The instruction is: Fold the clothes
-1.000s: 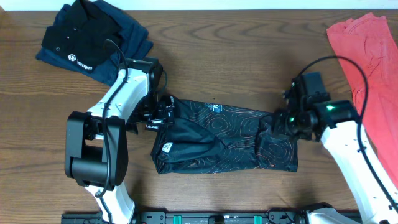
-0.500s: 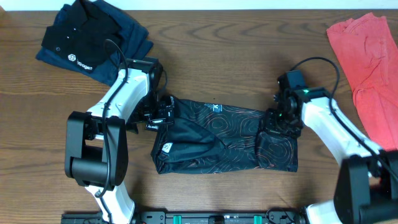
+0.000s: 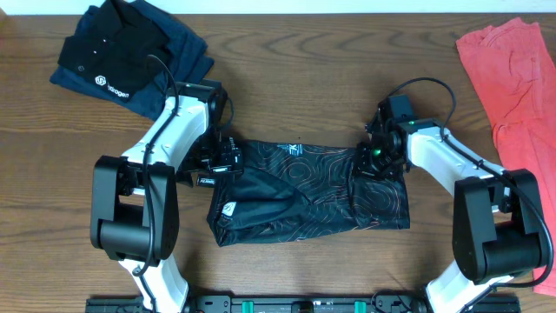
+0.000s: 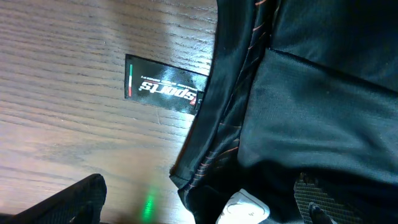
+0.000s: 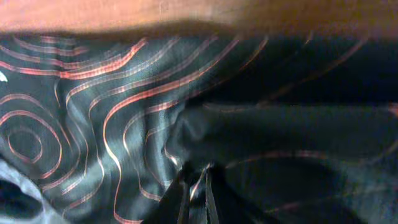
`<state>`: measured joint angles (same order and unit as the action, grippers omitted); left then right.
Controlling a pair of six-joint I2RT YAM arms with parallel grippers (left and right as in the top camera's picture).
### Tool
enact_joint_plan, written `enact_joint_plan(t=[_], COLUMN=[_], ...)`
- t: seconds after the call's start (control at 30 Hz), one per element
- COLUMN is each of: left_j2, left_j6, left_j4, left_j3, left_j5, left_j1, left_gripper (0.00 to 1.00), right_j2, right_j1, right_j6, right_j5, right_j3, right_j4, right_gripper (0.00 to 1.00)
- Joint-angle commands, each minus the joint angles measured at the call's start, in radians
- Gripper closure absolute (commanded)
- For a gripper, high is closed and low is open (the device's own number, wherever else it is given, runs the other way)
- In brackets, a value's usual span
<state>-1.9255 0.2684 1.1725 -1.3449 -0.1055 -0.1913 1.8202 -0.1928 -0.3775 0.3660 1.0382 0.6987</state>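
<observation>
**A:** Where is the jersey?

**B:** The jersey (image 3: 304, 187) lies bunched into a wide band in the middle of the table (image 3: 304, 78). The left gripper (image 3: 217, 163) is at one end and the right gripper (image 3: 375, 161) is at the other.

**A:** How many of each thing?

**B:** From overhead I count one jersey and two grippers. One black polo (image 3: 113, 56) with a white logo sits at the far left corner, on top of one navy garment (image 3: 189, 48). One coral-red garment (image 3: 508, 78) lies along the far right edge. All three are well apart from the jersey.

**A:** And the grippers themselves?

**B:** The left one has its jaws spread wide. Its wrist view shows the jersey's hem lying between them, not pinched. The right one has its fingertips (image 5: 186, 183) pressed together on a raised fold of the fabric.

**A:** Does the overhead view show that pinch?

**B:** No, the gripper body covers it there, so only the right wrist view shows it. That view also shows the orange contour lines up close. The left wrist view shows a black label (image 4: 165, 92) flat on the wood, touching the hem, with "sports" readable in white. From overhead that lettering cannot be read.
</observation>
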Motion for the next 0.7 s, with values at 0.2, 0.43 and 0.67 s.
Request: enact_joint_plan(t=[0.2,0.43,0.67], left_j2=[0.01,0.01,0.01], left_j6=[-0.002,-0.002,-0.002], left_j4=[-0.003,-0.005,-0.004], left_j3=[0.004,0.004,0.004], left_j5=[0.001,0.001,0.0], left_j1=[0.005,0.005,0.005], left_gripper=[0.02,0.02,0.02], right_j2=[-0.116,-0.149,-0.146], right_j1=[0.037,0.0,-0.088], right_j6=[0.106,0.14,0.098], right_j5=[-0.051,-0.047,0.018], right_j3=[0.22,0.186,-0.001], right_j4=[0.307,0.459,0.335], right_gripper=[0.83,0.77,0.78])
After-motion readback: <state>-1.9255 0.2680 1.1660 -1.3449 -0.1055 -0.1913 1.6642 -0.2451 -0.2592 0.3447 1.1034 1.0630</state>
